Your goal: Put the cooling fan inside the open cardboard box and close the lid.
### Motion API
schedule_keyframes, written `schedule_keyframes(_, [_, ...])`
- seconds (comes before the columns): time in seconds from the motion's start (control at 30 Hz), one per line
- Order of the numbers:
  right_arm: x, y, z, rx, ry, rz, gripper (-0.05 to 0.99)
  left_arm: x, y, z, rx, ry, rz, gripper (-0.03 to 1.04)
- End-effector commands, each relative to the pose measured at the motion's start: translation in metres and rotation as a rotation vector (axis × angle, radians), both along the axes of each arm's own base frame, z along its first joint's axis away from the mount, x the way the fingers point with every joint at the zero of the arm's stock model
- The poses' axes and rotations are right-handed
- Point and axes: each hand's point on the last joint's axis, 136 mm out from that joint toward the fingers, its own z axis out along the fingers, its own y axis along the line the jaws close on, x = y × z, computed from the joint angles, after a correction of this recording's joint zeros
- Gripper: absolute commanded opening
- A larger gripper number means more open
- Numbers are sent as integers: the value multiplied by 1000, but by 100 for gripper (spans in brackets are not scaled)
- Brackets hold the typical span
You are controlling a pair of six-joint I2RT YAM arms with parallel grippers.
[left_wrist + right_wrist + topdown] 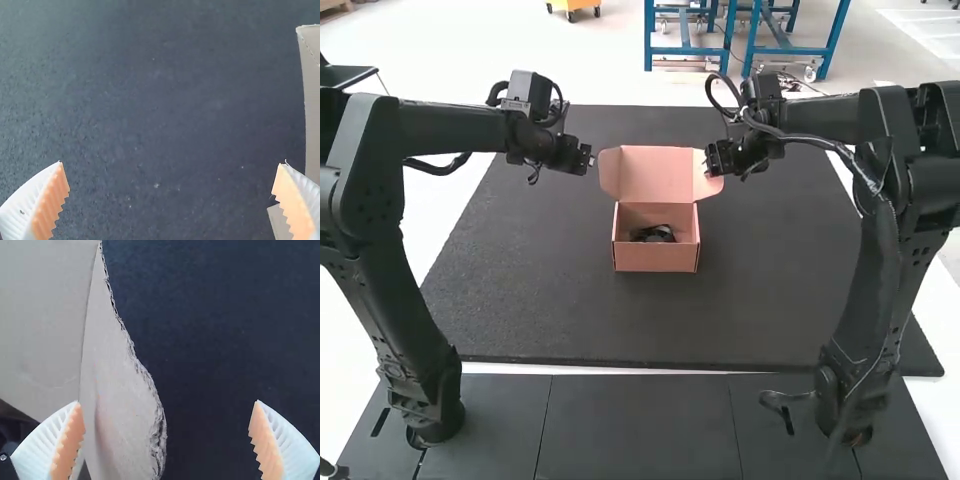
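Note:
A small cardboard box [656,250] stands open in the middle of the black mat, its lid [655,172] upright behind it. A black cooling fan [655,235] lies inside. My left gripper [584,160] hovers just left of the lid's upper edge, open, with the lid's edge [311,100] beside one finger. My right gripper [714,160] hangs at the lid's right flap, open; the flap [120,410] stands between its fingers, close to one orange pad [67,440].
The black rubber mat [520,260] covers the table around the box, with bare mat on both sides and in front. Both arms' bases stand at the near edge.

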Motion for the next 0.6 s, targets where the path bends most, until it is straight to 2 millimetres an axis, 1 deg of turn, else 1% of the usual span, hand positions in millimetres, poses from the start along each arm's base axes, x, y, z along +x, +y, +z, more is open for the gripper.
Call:
schedule_keyframes(0.0, [14,-1,17,33,-33,-12,71,4,-16,10,-48,-15,-45,96])
schedule_keyframes(0.1, [16,0,20,37,-38,-10,70,2,-24,10,-53,-12,-65,96])
schedule_keyframes(0.17, [17,1,22,48,-39,-8,66,1,-26,9,-52,-11,-70,96])
schedule_keyframes(0.23, [17,3,24,50,-41,-6,66,0,-29,9,-53,-10,-77,96])
schedule_keyframes(0.33, [16,3,24,55,-33,-6,63,-2,-35,8,-57,-6,-93,96])
schedule_keyframes(0.5, [14,4,23,61,-21,-7,53,-3,-38,8,-59,-5,-98,96])
schedule_keyframes(0.57, [14,4,23,61,-20,-7,52,-3,-38,8,-60,-5,-97,96])
